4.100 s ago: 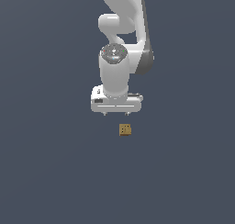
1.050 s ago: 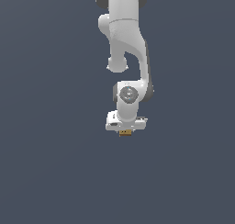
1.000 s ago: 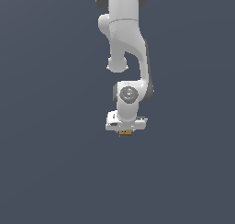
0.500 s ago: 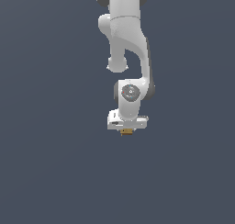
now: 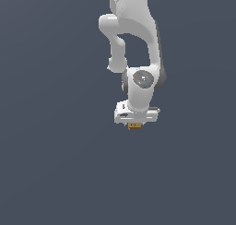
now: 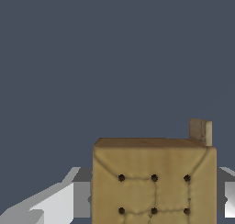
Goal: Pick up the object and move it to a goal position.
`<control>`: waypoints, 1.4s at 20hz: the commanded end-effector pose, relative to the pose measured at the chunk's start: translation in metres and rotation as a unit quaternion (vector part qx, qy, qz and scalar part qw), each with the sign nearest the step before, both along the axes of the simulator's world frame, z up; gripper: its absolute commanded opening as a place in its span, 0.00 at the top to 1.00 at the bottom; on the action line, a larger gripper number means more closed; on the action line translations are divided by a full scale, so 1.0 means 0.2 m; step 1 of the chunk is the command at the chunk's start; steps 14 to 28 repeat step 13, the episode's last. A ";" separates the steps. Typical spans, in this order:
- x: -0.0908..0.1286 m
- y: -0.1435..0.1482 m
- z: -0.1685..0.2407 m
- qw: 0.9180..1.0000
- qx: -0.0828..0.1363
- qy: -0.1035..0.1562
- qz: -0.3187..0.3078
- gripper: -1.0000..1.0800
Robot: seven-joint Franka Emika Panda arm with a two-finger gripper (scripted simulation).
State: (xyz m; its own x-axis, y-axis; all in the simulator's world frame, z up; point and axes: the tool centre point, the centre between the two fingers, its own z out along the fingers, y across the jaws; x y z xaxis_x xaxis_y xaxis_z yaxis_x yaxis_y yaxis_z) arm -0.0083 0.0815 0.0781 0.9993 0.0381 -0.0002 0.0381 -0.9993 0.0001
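Probably light, stiff and not slippery, this tan-brown cube (image 6: 154,182) sitting between the fingers of the white gripper (image 5: 135,126), pinched at two opposite flat sides, hanging under the wrist.

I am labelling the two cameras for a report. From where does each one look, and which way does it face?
Exterior view: off the arm, facing the white robot arm and its end effector, against a plain grey-blue ground.
Wrist view: on the wrist, looking past the pale end effector fingers at the cube.
Shared: the small tan-brown cube sits between the fingers in both.
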 end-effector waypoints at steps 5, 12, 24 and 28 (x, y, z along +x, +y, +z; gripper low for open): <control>-0.01 0.10 0.17 1.000 0.000 0.000 0.000 1.00; -0.01 0.11 0.19 1.000 0.000 0.000 0.000 1.00; -0.01 0.11 0.19 1.000 0.000 0.000 0.000 1.00; -0.01 0.11 0.19 1.000 0.000 0.000 0.000 1.00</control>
